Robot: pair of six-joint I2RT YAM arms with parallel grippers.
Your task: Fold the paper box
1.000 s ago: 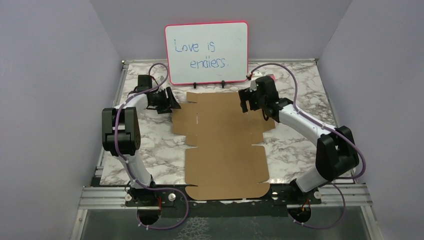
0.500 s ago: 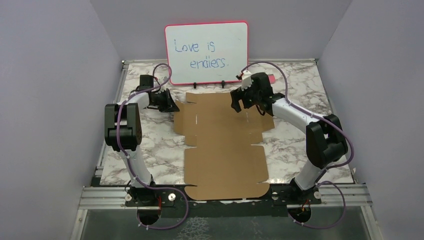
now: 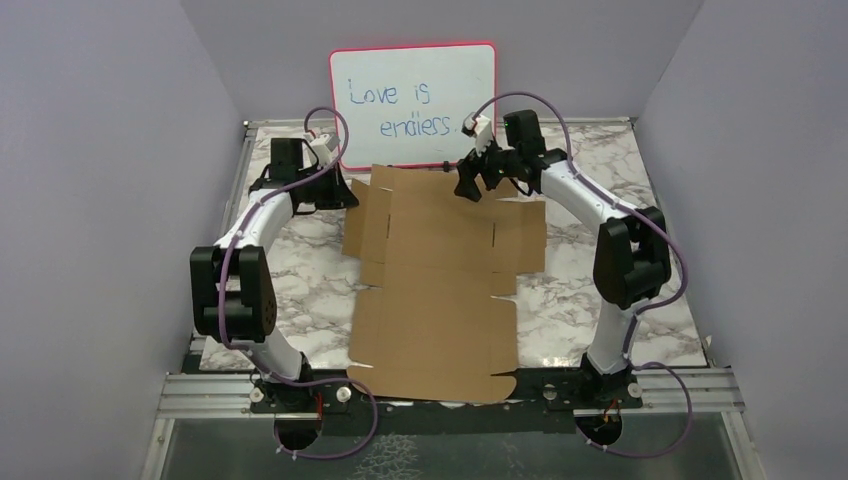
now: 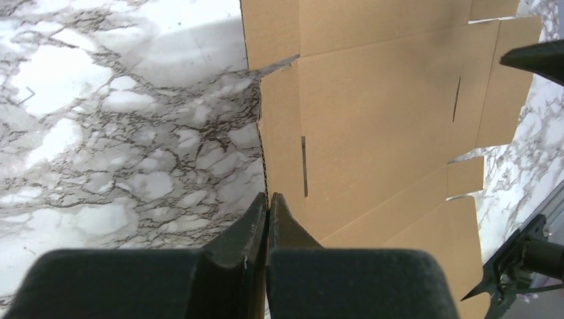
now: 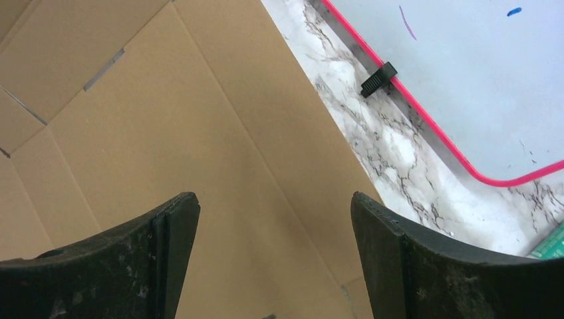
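Note:
The paper box [image 3: 440,280] is a flat brown die-cut sheet with flaps and slots, lying down the middle of the marble table [image 3: 300,250]. Its far left part is raised off the table. My left gripper [image 3: 348,197] is shut on the sheet's left edge; in the left wrist view the jaws [image 4: 268,199] pinch the thin cardboard edge, with the sheet [image 4: 372,100] stretching away to the right. My right gripper [image 3: 466,187] hovers open over the sheet's far edge. In the right wrist view its fingers [image 5: 274,206] stand wide apart above bare cardboard [image 5: 153,119], holding nothing.
A pink-framed whiteboard [image 3: 413,95] with blue writing stands upright just behind the sheet; its frame [image 5: 425,129] and a black foot clip [image 5: 379,78] lie close to my right gripper. Grey walls enclose the table on three sides. A metal rail [image 3: 700,395] runs along the near edge.
My left gripper has shut on the sheet's left edge and lifted it; the whole sheet has slid left and skewed. My right gripper has moved left and toward the whiteboard, staying open.

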